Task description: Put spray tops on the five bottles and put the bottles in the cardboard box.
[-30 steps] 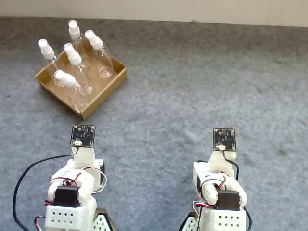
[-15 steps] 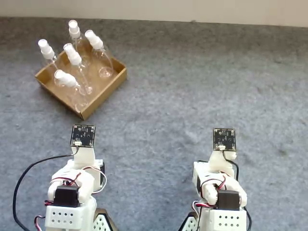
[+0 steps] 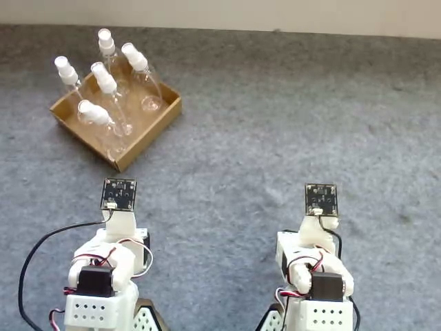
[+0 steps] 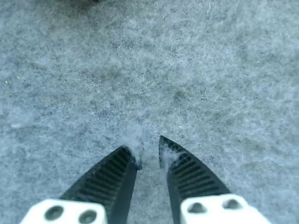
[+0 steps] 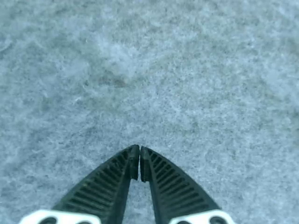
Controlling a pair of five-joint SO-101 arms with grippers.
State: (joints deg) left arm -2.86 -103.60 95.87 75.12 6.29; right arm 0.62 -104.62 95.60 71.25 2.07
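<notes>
Grey carpet (image 3: 275,124) underfoot. Cardboard box (image 3: 151,134) at 10 o'clock, holding 5 bottles (image 3: 147,88), spray tops (image 3: 105,78) fitted. Left gripper (image 4: 148,151) low at 7 o'clock, narrowly parted, empty. Right gripper (image 5: 139,161) at 5 o'clock, tips touching, empty. Risk: toppling of crowded, leaning bottles if box nudged.

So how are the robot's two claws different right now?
The left gripper has a small gap between its fingertips, while the right gripper has its fingertips pressed together. Pale fuzz seems to cling around the left gripper's tips; the right gripper's tips look clean. Both are black and ridged, hold nothing, and point at the grey carpet.
</notes>
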